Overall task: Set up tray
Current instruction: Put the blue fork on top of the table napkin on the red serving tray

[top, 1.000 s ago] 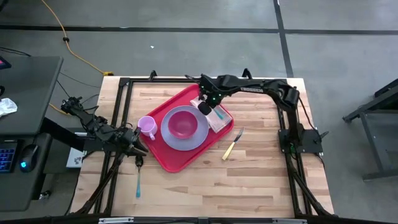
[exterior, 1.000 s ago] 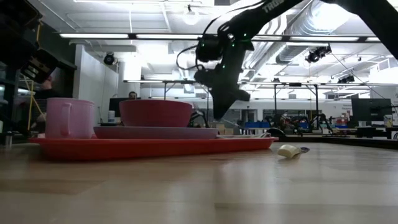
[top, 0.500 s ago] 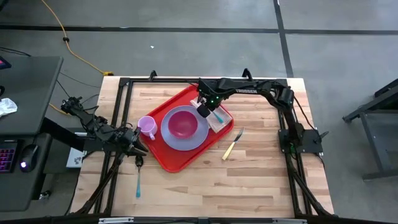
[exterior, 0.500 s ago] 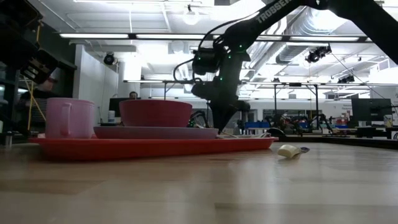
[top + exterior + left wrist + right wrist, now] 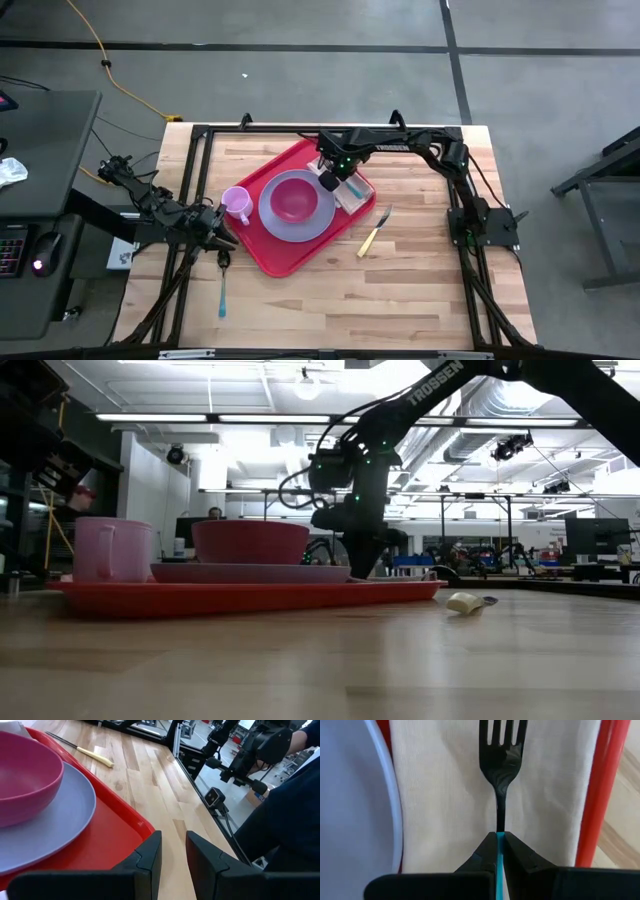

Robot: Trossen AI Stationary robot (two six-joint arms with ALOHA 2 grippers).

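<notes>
The tray sits mid-frame in the high view, carrying the plate, bowl and cup. Along its right side lies the napkin, where the fork seems to be mid-placement: the right gripper, reaching down from the upper right, pinches its teal handle. Next it should release and lift straight off. The left gripper waits lower left, fingers narrowly parted.

Wooden table is topped by red tray, yellow-handled knife, teal-handled spoon.
</notes>
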